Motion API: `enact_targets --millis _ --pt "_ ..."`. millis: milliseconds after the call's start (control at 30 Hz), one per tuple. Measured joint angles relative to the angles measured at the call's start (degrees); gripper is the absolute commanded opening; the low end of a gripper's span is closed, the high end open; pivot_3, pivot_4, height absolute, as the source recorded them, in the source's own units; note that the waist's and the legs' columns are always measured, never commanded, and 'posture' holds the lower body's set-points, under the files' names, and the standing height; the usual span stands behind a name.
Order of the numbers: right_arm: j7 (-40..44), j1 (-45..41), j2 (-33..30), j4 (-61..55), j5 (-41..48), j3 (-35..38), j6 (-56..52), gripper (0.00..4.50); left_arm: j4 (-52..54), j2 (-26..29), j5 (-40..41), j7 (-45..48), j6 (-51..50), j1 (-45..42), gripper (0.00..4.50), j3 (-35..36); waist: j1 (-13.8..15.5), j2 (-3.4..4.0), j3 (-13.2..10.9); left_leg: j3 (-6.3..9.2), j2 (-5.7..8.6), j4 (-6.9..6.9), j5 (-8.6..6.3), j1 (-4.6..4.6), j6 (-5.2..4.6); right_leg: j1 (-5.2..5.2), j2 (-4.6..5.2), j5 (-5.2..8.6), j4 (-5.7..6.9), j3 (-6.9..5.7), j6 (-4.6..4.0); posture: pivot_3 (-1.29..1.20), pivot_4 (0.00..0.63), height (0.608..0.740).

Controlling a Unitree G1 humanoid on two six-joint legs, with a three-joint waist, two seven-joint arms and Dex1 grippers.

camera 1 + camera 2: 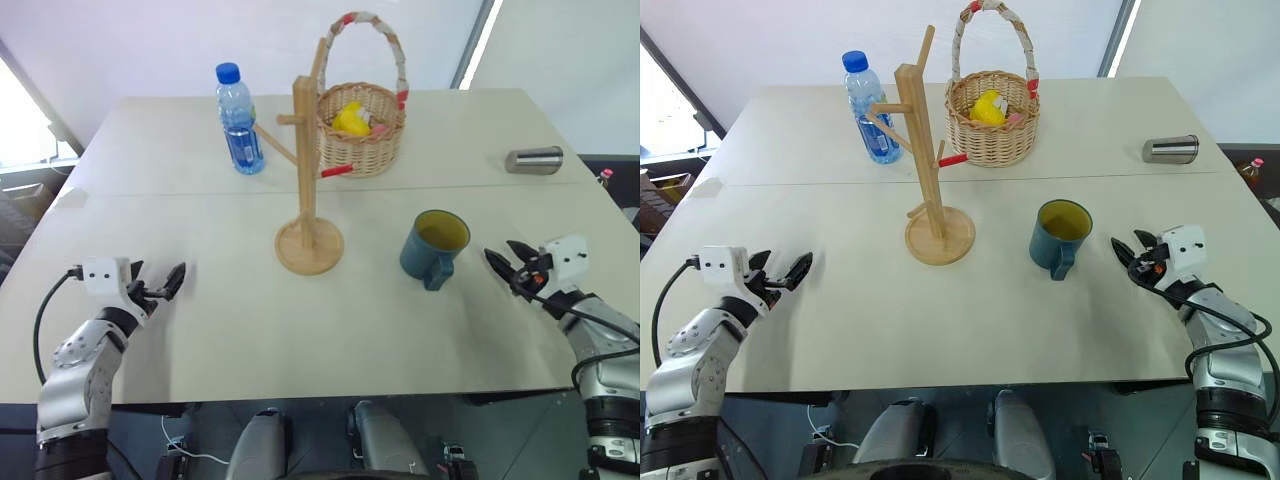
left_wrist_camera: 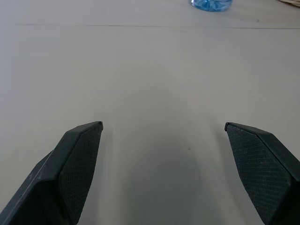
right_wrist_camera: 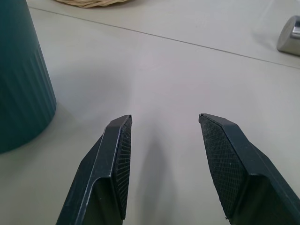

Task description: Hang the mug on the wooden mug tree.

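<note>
Nearest the front edge of the bench [image 1: 330,350], both arms sit low and apart. The left tool [image 1: 160,285], by the left edge, has its jaws spread over bare surface with nothing between them. The right tool [image 1: 512,262], by the right edge, is likewise spread and empty, aimed toward the mug [image 1: 433,248], which stands just beside it, not touching.

The mug is upright, right of centre, loop handle turned toward the front edge. Judged ceramic: rigid, fairly heavy for its size, glazed and likely slick, chips if knocked. The ribbed wall may be too wide for a secure pinch; the rim wall opposite the handle looks the better hold, leaving the loop free for a peg.

Mid-bench, the wooden mug tree [image 1: 306,190] stands on its disc base, near the mug, pegs slanting upward. Light wood, so it may tip if nudged.

Farther back: water bottle [image 1: 238,120], wicker basket [image 1: 362,125], and a metal cylinder [image 1: 533,159] lying toward the far right corner.
</note>
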State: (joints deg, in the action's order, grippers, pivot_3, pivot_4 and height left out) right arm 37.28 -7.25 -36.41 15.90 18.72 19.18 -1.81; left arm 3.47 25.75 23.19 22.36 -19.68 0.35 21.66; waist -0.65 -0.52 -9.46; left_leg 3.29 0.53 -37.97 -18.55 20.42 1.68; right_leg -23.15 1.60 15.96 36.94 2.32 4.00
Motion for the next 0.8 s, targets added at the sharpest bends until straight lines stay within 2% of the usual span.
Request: enact_targets --millis 467,633,800 --pt "-6.27 5.60 1.65 -5.95 -0.57 1.89 0.55 2.33 0.73 -0.55 0.64 1.80 -0.23 -1.31 4.50 -1.55 0.15 0.00 0.00 0.01 0.00 0.00 0.00 0.02 0.00 0.00 0.01 0.00 0.00 0.00 0.00 0.00 0.150 0.740" --pt "-7.71 11.35 1.74 -13.18 0.60 4.26 -1.45 2.33 4.17 -0.29 1.34 8.17 0.10 -3.66 4.50 -7.48 0.17 0.01 0.01 0.01 0.00 0.03 0.00 0.00 0.01 0.01 0.00 0.00 -0.02 0.00 0.00 0.00 0.150 0.740" --pt "-6.86 23.32 3.13 -25.38 2.89 5.95 -4.32 2.33 6.31 0.71 1.62 17.36 0.92 -6.20 4.50 -15.54 0.12 0.04 0.01 0.01 0.00 0.07 0.00 0.01 0.01 0.01 -0.02 0.01 -0.04 0.01 -0.01 0.00 0.150 0.740"
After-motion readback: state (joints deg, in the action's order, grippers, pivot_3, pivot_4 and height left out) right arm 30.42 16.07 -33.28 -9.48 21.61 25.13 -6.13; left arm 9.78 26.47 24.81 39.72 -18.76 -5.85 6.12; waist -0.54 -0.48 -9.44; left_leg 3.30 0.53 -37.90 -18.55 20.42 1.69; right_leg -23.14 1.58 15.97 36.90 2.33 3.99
